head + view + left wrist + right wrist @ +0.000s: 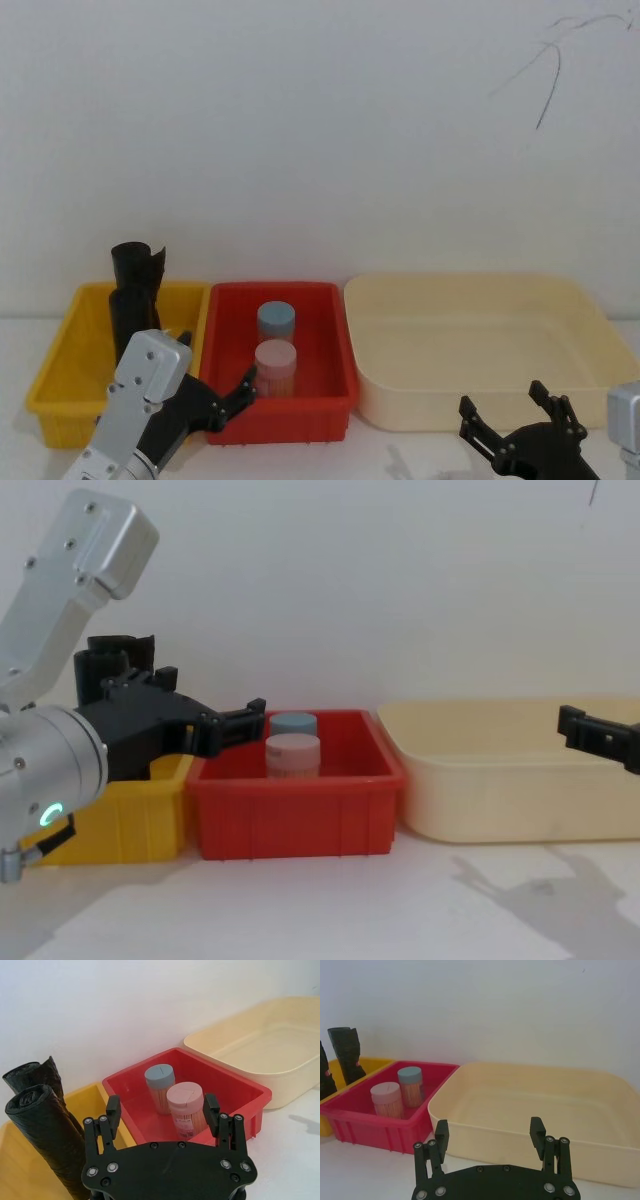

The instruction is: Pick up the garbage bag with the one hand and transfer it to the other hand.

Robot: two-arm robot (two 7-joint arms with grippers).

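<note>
1. Left gripper (162, 1110): black, long-fingered, on a silver wrist with a green-cyan ring. It hangs at rim height where the yellow rectangular plastic bin (60, 375) meets the red rectangular plastic bin (290, 418). Its 2 finger sets are spread wide and hold nothing.

2. Garbage bag (47, 1130): a tightly rolled, wrinkled black plastic cylinder. It stands nearly upright in the yellow bin. In the left wrist view it lies just beside one set of the left gripper's fingers (102, 1127), outside the gap between them. Contact cannot be determined.

3. Second black roll (137, 275): it has a loose flared flap at its top. It stands upright in the same yellow bin, behind the garbage bag as seen from the left wrist.

4. Red bin: it holds 2 upright jars, 1 with a blue lid (276, 320) and 1 with a pink lid (275, 365). The pink-lidded jar stands in front of the blue-lidded jar and just beside it.

5. Right gripper (489, 1132): black and long-fingered. It hangs low above the white table (350, 910), in front of the wide cream plastic tray (420, 400). Its fingers are spread wide and hold nothing. It is well apart from the garbage bag.

6. Bin order, from the robot's left to right: yellow, red, cream.
</note>
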